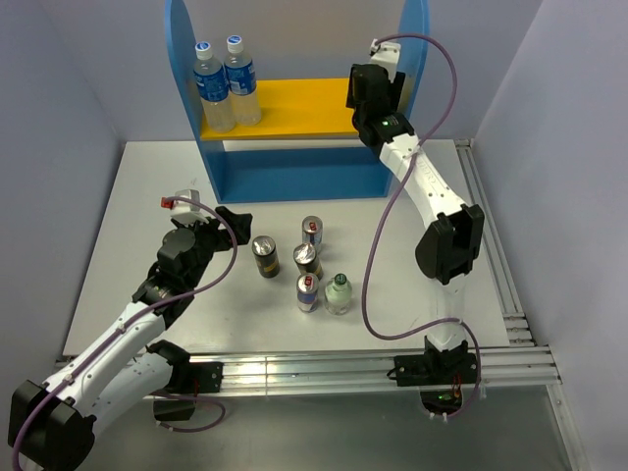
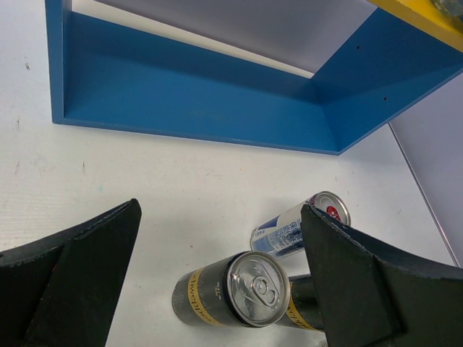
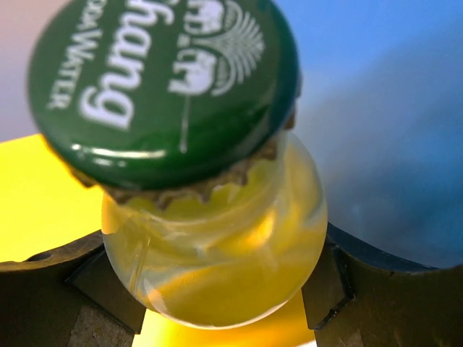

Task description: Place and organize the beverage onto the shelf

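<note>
The shelf (image 1: 407,59) has blue side panels and a yellow upper board (image 1: 294,106). My right gripper (image 1: 371,98) is at the right end of that board. In the right wrist view it (image 3: 213,285) is shut on a clear glass bottle (image 3: 217,246) of clear soda water with a green cap (image 3: 166,79). On the table stand two dark cans (image 1: 265,256) (image 1: 307,261), two silver-blue cans (image 1: 312,232) (image 1: 308,292) and a second green-capped bottle (image 1: 339,293). My left gripper (image 1: 233,221) is open and empty, just left of the dark cans (image 2: 231,289).
Two plastic water bottles with blue caps (image 1: 226,83) stand at the left end of the yellow board. The shelf's blue base (image 2: 195,94) lies beyond the cans. A silver-blue can (image 2: 296,228) shows behind the dark cans. White walls close in the table.
</note>
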You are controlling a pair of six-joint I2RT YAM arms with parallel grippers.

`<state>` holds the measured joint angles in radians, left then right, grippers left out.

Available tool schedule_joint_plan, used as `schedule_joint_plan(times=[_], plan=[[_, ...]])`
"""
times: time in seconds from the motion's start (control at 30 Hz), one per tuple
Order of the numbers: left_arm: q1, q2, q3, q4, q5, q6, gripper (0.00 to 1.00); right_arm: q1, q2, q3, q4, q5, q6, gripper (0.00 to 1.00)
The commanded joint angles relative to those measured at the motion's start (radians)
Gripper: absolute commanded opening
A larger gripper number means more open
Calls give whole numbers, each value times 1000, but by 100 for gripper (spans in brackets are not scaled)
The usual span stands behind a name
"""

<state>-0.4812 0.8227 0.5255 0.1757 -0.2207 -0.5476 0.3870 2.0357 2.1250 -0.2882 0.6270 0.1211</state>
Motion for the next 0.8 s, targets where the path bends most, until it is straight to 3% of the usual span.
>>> schedule_joint_plan(times=[0.0, 0.03, 0.1, 0.13, 0.2, 0.23, 0.57, 0.77], plan=[[3, -2, -7, 36, 14, -15, 99, -17, 0, 59, 119, 27, 0, 0], [4, -2, -7, 35, 14, -15, 99, -19, 1, 58, 118, 31, 6, 0], [4, -2, -7, 34, 12, -14, 99, -17, 3, 49, 118, 30, 11, 15], [3, -3, -7, 33, 12, -14, 99, -19, 0, 43, 118, 28, 14, 46], [3, -5, -9, 33, 11, -14, 99, -19, -6, 23, 123, 27, 21, 77], [4, -8, -9, 31, 12, -14, 99, -19, -8, 20, 123, 27, 25, 97], [3, -25, -4, 18, 6, -8, 99, -1, -72, -45, 110, 22, 45, 100], [3, -36, -1, 8, -5, -5, 99, 88, -219, -183, 136, 63, 28, 100]])
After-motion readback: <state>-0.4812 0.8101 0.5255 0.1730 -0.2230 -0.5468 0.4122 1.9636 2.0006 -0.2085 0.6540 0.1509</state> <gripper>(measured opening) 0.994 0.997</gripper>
